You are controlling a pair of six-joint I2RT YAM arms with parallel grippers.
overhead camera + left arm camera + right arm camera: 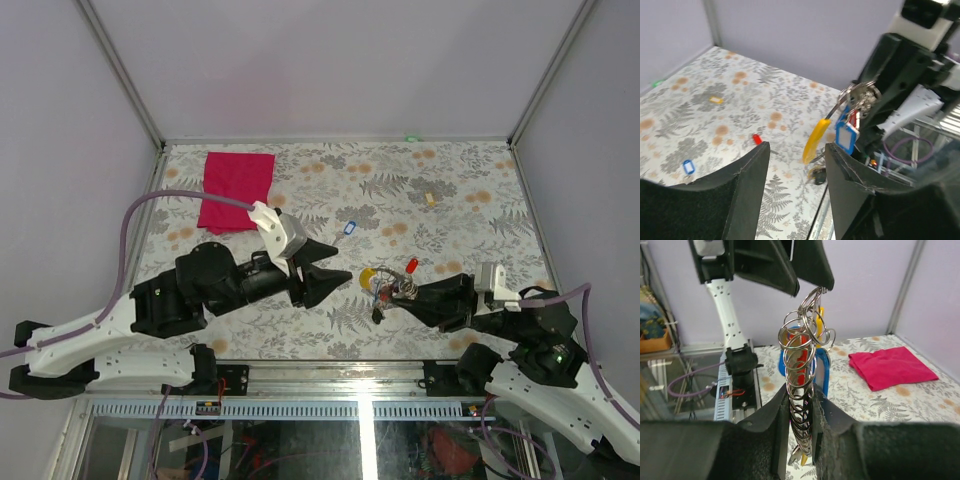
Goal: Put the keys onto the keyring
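Far to the left of the keyring [801, 355], toward the back of the table [470, 225], a red cloth [237, 190] is lying flat. Closer in, the left claw [343, 261] is hovering just left of the keyring, its fingers spread wide with nothing between them, pointing at the bunch. A loose blue key [349, 227] is lying on the table behind and left of the keyring, close by that claw's tips. Its tag is sitting slantwise, though it is too small for me to say more. On the keyring's left side a yellow key [816, 140] is dangling with its long axis nearly upright. A blue-tagged key [846, 136] is hanging beside it, with a bit of red showing just above. The keyring itself is being held up off the table, standing on edge, with its coils pinched in the right claw [800, 422], which is gripping narrowly from the right. Just behind the keyring a loose red key [411, 266] is lying on the table, and farther back and right a loose yellow key [431, 198] is sitting alone. To my eye the fetching is falling to the free left claw. The loose keys are lying behind the keyring, and the blue one is the nearest to that claw, just to the rear of its tips.
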